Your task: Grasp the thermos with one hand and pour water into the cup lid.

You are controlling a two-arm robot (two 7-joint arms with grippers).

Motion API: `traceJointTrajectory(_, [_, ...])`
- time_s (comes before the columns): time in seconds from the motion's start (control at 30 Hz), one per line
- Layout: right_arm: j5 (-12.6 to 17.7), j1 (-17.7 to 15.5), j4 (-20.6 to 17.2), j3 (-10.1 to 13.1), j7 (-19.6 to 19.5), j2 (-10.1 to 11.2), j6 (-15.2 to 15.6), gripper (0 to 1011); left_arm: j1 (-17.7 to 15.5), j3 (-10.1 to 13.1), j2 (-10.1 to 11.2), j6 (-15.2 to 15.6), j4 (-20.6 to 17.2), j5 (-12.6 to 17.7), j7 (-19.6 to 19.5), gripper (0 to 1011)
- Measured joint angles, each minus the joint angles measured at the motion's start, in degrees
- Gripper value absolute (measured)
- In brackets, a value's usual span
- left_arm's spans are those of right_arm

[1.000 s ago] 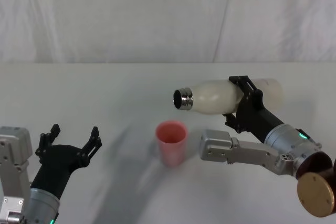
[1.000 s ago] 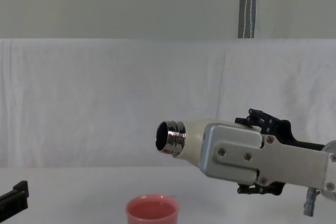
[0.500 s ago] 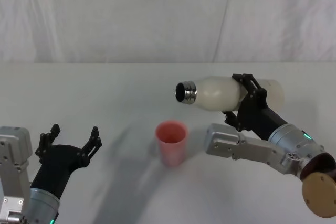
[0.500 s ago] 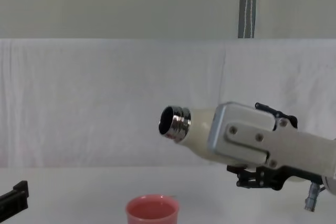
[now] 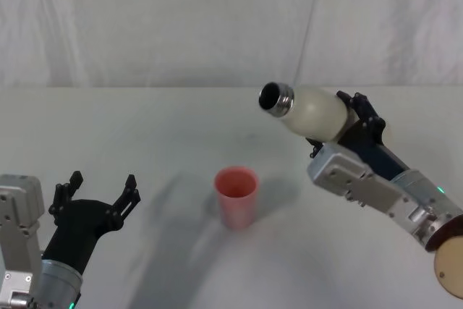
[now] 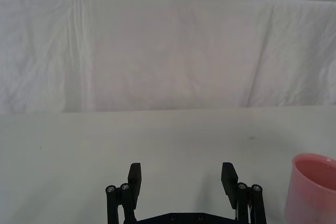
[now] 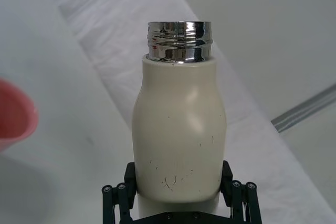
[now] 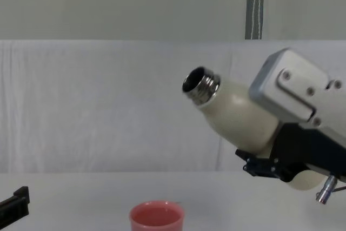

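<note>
My right gripper (image 5: 341, 127) is shut on the lower body of the cream-white thermos (image 5: 312, 112), which hangs in the air to the right of and above the pink cup lid (image 5: 236, 195). The thermos is tilted, its open steel neck (image 8: 201, 85) pointing up and to the left. The right wrist view has the thermos (image 7: 178, 129) between the black fingers (image 7: 119, 199), with the cup lid (image 7: 13, 114) at the frame's edge. The cup lid (image 8: 157, 217) stands upright on the table. Water is out of view. My left gripper (image 5: 98, 193) rests open at the near left, nothing between its fingers.
The white table (image 5: 159, 128) runs back to a draped white cloth backdrop (image 5: 217, 19). In the left wrist view the open left gripper (image 6: 182, 179) faces bare table, the cup lid (image 6: 312, 187) to one side. A metal pole (image 8: 254, 4) stands behind the backdrop.
The right arm has lifted and swung the thermos back: its neck went from lying level above the cup lid to pointing upward, farther right. The left arm has not moved.
</note>
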Motion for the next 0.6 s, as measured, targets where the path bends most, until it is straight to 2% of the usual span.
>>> traceJointTrajectory(0.2, [5.89,-1.26,0.85,2.78,-0.7,-1.79,-2.35,950,0.0,0.0,0.0,0.0,0.0,0.0,0.0,1001])
traceJointTrajectory(0.6, [15.62,-3.19,2.15,7.2,-0.7,-4.61,-5.28,950,0.0,0.0,0.0,0.0,0.0,0.0,0.0,1001])
